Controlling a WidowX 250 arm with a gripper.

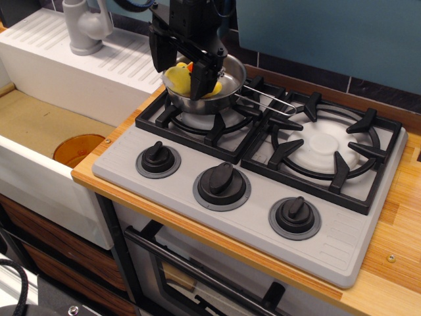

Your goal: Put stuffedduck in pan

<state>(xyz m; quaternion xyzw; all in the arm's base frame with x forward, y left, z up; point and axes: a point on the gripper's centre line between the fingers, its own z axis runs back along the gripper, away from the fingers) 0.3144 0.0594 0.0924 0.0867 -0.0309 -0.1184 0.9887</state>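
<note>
The yellow stuffedduck (177,78) lies inside the shiny steel pan (227,69), at its left side, with a bit of orange beak showing. The pan stands on the back-left burner grate (214,122), its wire loop handle (266,104) pointing right. My black gripper (179,71) hangs straight over the pan. Its fingers are spread, one at the pan's left rim and one in front of the duck. The jaws stand apart and are not pressing on the duck. Part of the duck is hidden behind the right finger (200,74).
The grey stove (263,197) has three black knobs along its front and a second grate at the right. Left of it are a sink basin holding a flat orange disc (77,149), a white drain board and a grey faucet (85,26). A wooden counter surrounds the stove.
</note>
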